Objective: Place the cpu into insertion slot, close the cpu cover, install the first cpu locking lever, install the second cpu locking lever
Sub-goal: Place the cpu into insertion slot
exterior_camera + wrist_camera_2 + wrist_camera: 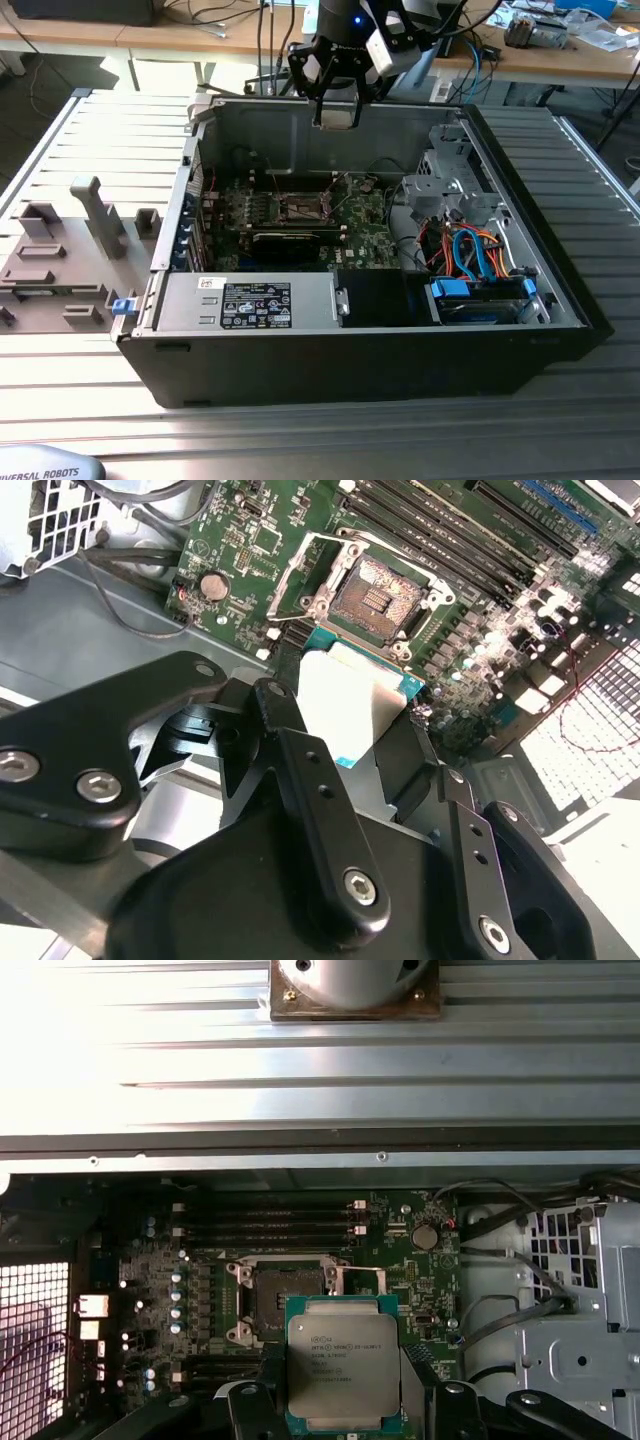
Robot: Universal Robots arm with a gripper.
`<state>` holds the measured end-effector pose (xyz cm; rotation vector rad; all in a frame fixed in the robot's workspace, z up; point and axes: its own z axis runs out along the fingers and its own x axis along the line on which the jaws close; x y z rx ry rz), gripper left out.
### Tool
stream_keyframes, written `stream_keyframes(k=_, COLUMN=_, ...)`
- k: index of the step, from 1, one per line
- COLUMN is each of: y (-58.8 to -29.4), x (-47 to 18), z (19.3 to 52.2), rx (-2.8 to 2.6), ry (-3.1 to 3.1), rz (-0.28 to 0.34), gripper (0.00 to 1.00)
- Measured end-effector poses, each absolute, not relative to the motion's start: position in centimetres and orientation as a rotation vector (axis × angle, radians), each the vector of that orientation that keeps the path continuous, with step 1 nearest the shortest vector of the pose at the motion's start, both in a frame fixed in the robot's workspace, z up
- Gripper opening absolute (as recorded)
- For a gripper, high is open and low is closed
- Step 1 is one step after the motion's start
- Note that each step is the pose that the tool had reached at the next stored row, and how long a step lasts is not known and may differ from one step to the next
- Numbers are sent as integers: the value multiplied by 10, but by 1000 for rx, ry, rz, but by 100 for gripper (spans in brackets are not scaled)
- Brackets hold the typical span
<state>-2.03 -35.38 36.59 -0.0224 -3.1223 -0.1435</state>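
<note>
While gripper (335, 106) clamps square silver-topped cpu (343, 1365), metal-framed insertion slot (280, 1298) bare.

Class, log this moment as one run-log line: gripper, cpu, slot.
gripper: shut on cpu | cpu: held above motherboard, not seated | insertion slot: empty

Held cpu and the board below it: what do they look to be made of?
The cpu: its top looks like dull silver-grey metal with a matte finish, and it glares softly under the light in both wrist views. A green rim at its edge suggests a circuit-board base. The motherboard: green, probably laminated circuit board with a slight sheen, studded with small soldered parts.
</note>
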Motion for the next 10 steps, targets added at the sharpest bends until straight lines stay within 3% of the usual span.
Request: stream_keyframes(k=10, y=-354, x=-20, z=366, rx=-65, ry=-3123, rz=-144, gripper=54)
